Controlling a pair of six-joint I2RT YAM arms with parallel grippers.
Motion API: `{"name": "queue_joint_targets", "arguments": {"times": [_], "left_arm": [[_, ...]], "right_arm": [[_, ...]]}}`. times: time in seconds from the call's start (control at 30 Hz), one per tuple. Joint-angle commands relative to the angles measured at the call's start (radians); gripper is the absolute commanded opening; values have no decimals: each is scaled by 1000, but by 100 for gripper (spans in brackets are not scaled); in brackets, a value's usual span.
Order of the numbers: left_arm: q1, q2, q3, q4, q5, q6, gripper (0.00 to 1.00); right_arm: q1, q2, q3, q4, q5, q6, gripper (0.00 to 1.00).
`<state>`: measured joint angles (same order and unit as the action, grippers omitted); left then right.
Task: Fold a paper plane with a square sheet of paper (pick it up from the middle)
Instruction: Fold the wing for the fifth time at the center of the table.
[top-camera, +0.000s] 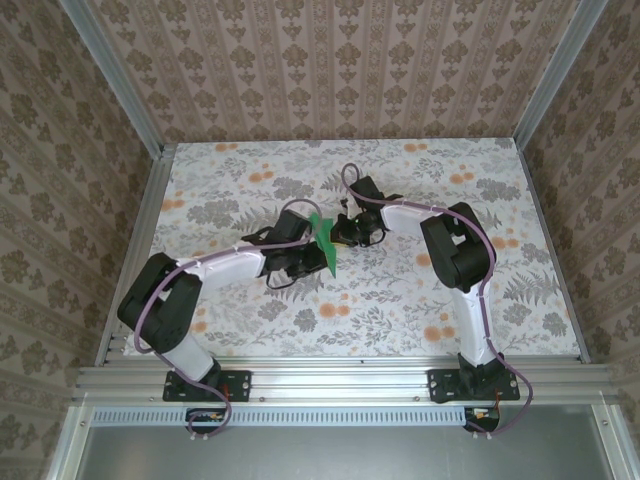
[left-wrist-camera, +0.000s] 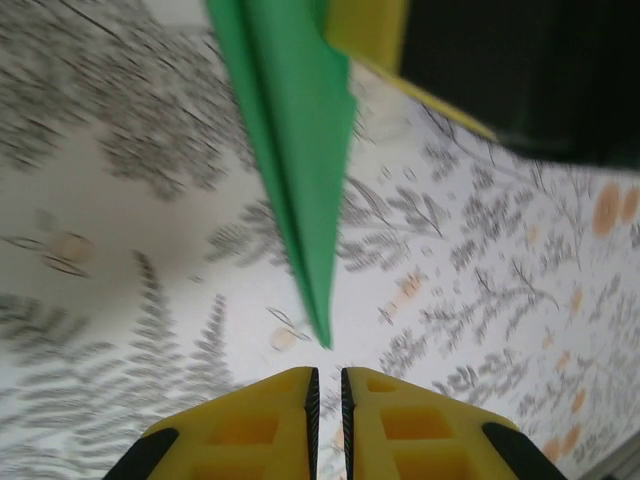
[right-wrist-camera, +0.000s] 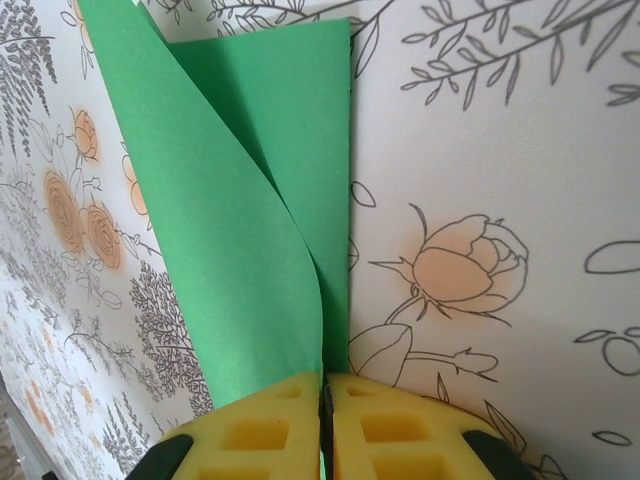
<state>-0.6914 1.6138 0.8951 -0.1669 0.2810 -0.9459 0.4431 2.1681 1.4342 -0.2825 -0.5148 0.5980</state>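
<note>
Top external view: the folded green paper (top-camera: 323, 243) is seen lifted on edge over the middle of the floral table (top-camera: 420, 300), with open cloth left on every side of it out to the aluminium frame and papered walls. Both arms are bent inward toward the paper, the left gripper (top-camera: 308, 262) just beside its near-left edge and the right gripper (top-camera: 343, 232) at its far-right edge.

Left wrist view: the paper (left-wrist-camera: 300, 150) is shown narrowing to a point just short of the left gripper (left-wrist-camera: 326, 395), whose jaws are drawn almost together with a thin slit and nothing between them. A yellow finger (left-wrist-camera: 365, 30) of the right gripper is plainly seen in front of the paper's wide end. The tabletop below is blurred.

Right wrist view: the paper (right-wrist-camera: 230, 220) is pinched at its near edge by the right gripper (right-wrist-camera: 325, 400), jaws closed on it. Two layers are seen, the left one bowed away from the flatter one behind, above the flowered cloth.
</note>
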Motion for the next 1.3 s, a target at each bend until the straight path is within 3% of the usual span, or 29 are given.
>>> {"name": "queue_joint_targets", "arguments": {"times": [0.0, 0.47, 0.83, 1.03, 1.27], "left_arm": [[14, -5, -28, 25, -39, -22, 18], [21, 4, -111, 148, -71, -46, 19], [13, 32, -102, 168, -51, -46, 22], [13, 41, -92, 178, -44, -43, 26], [15, 47, -77, 167, -52, -42, 23]], "right_arm": [[13, 31, -68, -49, 38, 17, 11], [69, -146, -270, 44, -63, 44, 12], [72, -114, -256, 50, -60, 18, 15], [78, -96, -240, 7, -15, -26, 18], [103, -73, -202, -78, 93, -72, 20]]}}
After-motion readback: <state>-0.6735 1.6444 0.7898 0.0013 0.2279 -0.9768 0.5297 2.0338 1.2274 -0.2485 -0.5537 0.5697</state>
